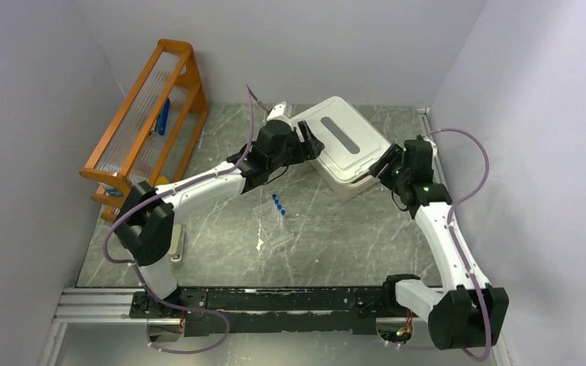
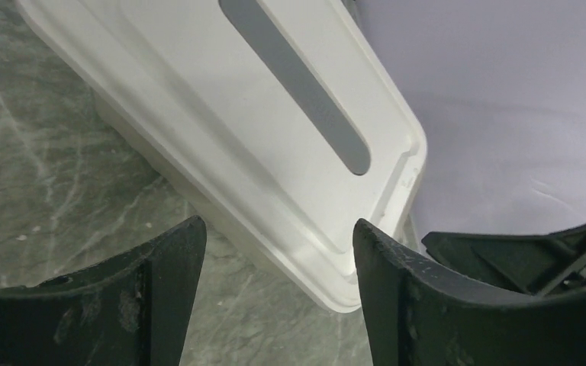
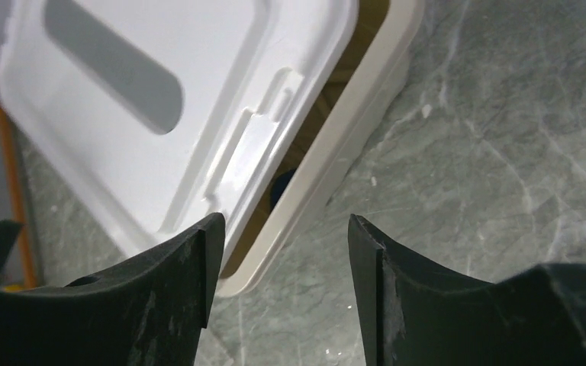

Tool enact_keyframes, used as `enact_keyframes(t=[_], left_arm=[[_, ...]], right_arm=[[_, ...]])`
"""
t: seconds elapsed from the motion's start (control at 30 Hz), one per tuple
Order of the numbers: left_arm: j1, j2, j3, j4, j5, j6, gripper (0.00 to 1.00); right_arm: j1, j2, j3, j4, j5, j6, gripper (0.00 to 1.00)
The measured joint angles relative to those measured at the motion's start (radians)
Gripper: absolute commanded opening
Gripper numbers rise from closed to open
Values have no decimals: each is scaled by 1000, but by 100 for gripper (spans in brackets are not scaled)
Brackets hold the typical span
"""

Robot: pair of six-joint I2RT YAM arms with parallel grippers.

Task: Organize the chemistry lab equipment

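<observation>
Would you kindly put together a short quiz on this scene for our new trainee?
1. True or false: the lid sits squarely shut on the white box.
2. Where do the blue-capped tubes lie? A) on the lid B) on the table C) held in a pair of jaws
3. Fill in: the jaws of the left arm and the right arm both stand ____.
Key: 1 false, the right wrist view shows a dark gap between lid and rim; 2 B; 3 open.
</observation>
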Motion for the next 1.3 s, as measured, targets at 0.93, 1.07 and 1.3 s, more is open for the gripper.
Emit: enact_keyframes(t=[0.93, 1.07, 1.3], left_arm=[[105, 193, 203, -115, 290, 227, 54], [105, 213, 226, -117, 347, 240, 51], [107, 227, 233, -115, 413, 240, 51]], right_arm=[[-3, 433, 284, 44, 321, -103, 65], [-5, 439, 284, 26, 343, -102, 61], [-5, 436, 284, 3, 384, -98, 50]])
